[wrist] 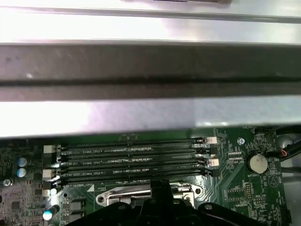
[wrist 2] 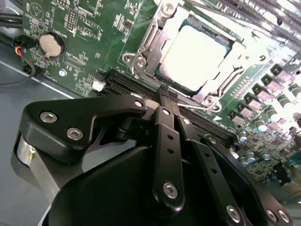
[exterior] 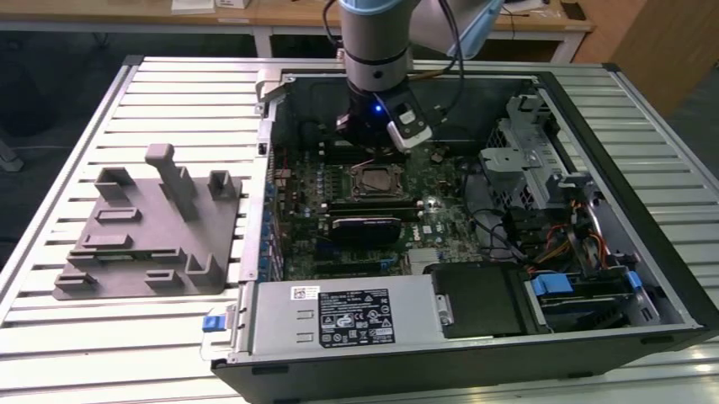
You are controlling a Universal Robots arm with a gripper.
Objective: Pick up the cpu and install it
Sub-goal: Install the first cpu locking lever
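Observation:
The cpu (wrist 2: 195, 54), a flat square chip with a shiny silver top, lies inside the black-framed metal socket (wrist 2: 146, 44) on the green motherboard (wrist 2: 89, 28). In the exterior view the cpu (exterior: 371, 179) sits in the middle of the open computer case, just in front of my gripper (exterior: 376, 145). My gripper (wrist 2: 165, 92) is shut, its black fingers pressed together with nothing between them, and its tips hang just above the socket's edge beside the thin wire lever (wrist 2: 207, 107). The first wrist view has the fingertips (wrist: 160, 187) over the socket frame (wrist: 110, 197), next to the memory slots (wrist: 131, 162).
The open computer case (exterior: 629, 151) lies on a slatted metal table (exterior: 180, 93). A grey moulded holder (exterior: 146, 227) stands at the exterior view's left. A white-labelled power supply box (exterior: 337, 316) fills the near side; drive bays and cables (exterior: 540, 185) crowd the exterior view's right.

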